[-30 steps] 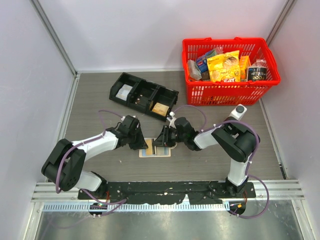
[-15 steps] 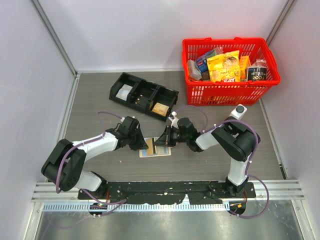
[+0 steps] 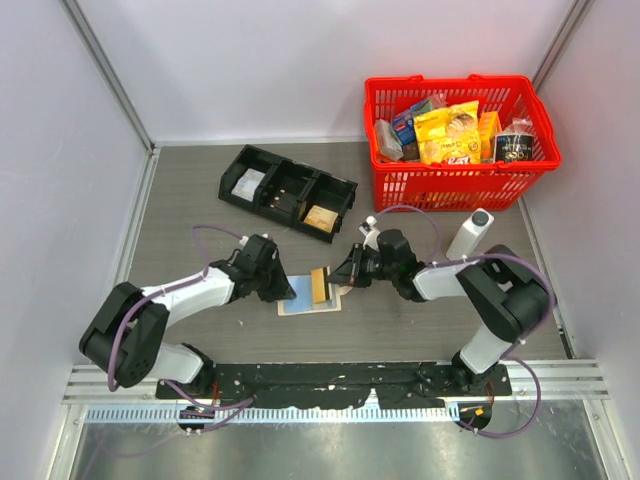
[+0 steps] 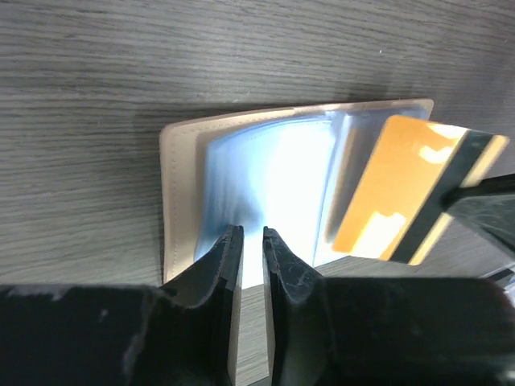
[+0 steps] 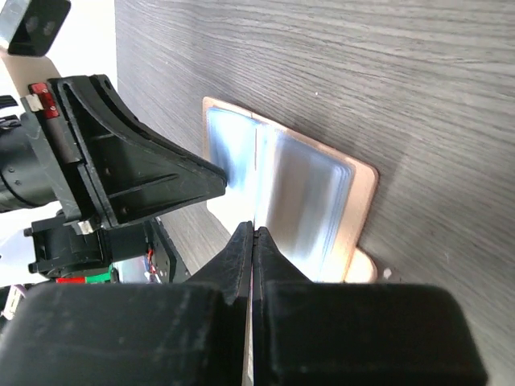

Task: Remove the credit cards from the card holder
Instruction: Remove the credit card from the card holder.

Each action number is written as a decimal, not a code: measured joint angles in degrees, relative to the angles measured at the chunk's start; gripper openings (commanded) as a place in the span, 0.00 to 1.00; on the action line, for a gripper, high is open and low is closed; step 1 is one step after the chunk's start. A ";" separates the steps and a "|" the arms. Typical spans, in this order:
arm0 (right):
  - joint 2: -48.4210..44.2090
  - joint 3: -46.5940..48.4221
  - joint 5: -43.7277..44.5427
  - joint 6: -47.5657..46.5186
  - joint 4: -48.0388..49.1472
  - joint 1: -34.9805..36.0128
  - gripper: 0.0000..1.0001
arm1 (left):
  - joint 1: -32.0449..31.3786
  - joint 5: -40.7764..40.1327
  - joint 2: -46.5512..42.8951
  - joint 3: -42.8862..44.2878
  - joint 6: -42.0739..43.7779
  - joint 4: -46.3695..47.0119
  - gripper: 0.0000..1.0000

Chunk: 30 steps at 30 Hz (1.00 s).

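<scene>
Card holder (image 3: 300, 303) on grey table (image 3: 180, 185), white walls (image 3: 250, 60); right claw (image 5: 253, 235) pinches credit card (image 4: 394, 189), left claw (image 4: 252, 239) barely ajar

Top overhead, far; wrists close, sharing card holder (image 4: 273, 177).

The card holder (image 3: 305, 303) lies open on the tabletop (image 3: 400, 335), centre front, between the two hands. The left hand (image 3: 287, 291) is at its left edge, over the left leaf. The right hand (image 3: 343, 279) is just off its right side. One credit card (image 3: 320, 285) is in the right hand, tilted above the holder's right leaf; contact with the leaf cannot be confirmed. A three-compartment tray (image 3: 288, 190) lies behind the holder, to the left. A basket (image 3: 460, 185) sits at the far right, with packets (image 3: 447, 133) in it. A bottle (image 3: 468, 234) stands upright just before the basket.
</scene>
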 measured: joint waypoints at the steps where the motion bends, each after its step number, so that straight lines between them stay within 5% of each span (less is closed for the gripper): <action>1: -1.68 0.00 0.48 -0.74 -1.95 -0.26 0.01 | -0.33 -0.59 -0.59 -0.11 0.22 -0.28 0.28; 5: -8.48 0.13 2.19 -2.45 -9.51 -1.14 0.01 | -2.49 -4.72 -5.07 -0.17 2.38 -3.19 0.48; 14: -16.92 7.06 6.23 -3.21 -27.87 -1.79 0.01 | -10.67 -13.84 -20.98 2.16 14.38 -2.89 0.74; 30: -25.97 15.30 8.04 1.66 -38.49 -1.88 0.01 | -29.97 -24.30 -28.33 -0.15 52.57 16.65 0.78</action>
